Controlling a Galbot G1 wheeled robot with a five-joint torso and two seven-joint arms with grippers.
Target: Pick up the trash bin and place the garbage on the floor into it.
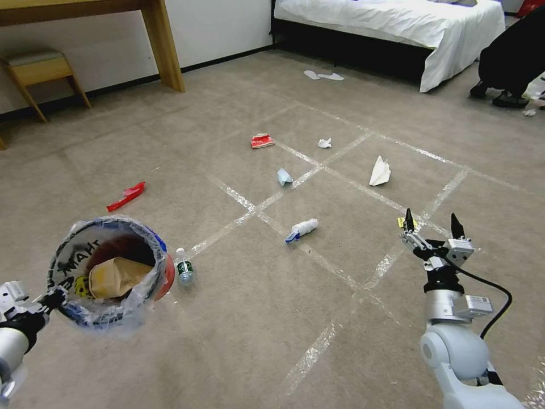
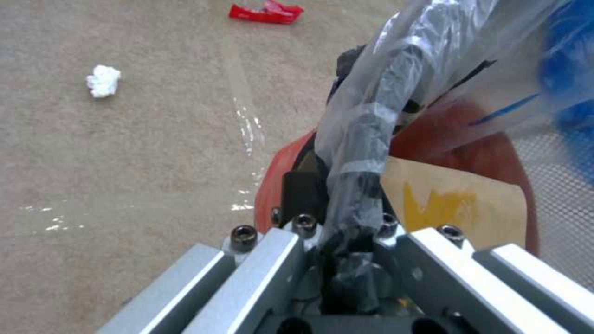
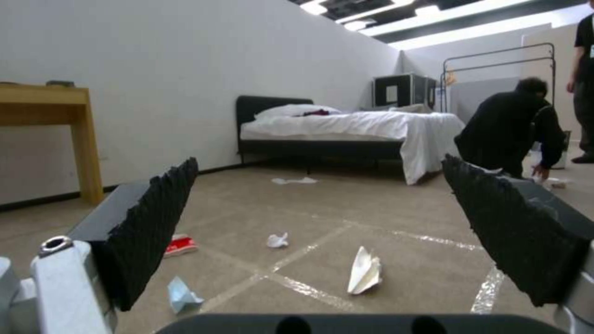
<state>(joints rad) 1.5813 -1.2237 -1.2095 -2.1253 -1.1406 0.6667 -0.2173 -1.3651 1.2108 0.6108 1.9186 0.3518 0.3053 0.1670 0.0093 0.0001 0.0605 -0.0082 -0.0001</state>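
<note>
My left gripper [image 1: 54,298] is shut on the rim of the red trash bin [image 1: 110,272], holding it at the lower left; a brown paper bag [image 1: 116,276] lies inside. In the left wrist view the gripper [image 2: 343,195] pinches the rim and clear liner beside the red wall [image 2: 281,176]. Garbage dots the taped carpet floor [image 1: 244,335]: a red wrapper [image 1: 126,196], a bottle [image 1: 184,267], a white-blue packet [image 1: 301,229], a blue packet [image 1: 284,177], a red packet [image 1: 261,141], a tissue [image 1: 324,143] and folded white paper [image 1: 379,171]. My right gripper [image 1: 431,224] hovers open and empty, facing the paper [image 3: 364,276].
A wooden desk leg [image 1: 164,45] and a stool [image 1: 40,71] stand at the back left. A bed [image 1: 397,23] fills the back right, with white slippers [image 1: 323,75] before it. A person [image 1: 511,62] crouches at the far right.
</note>
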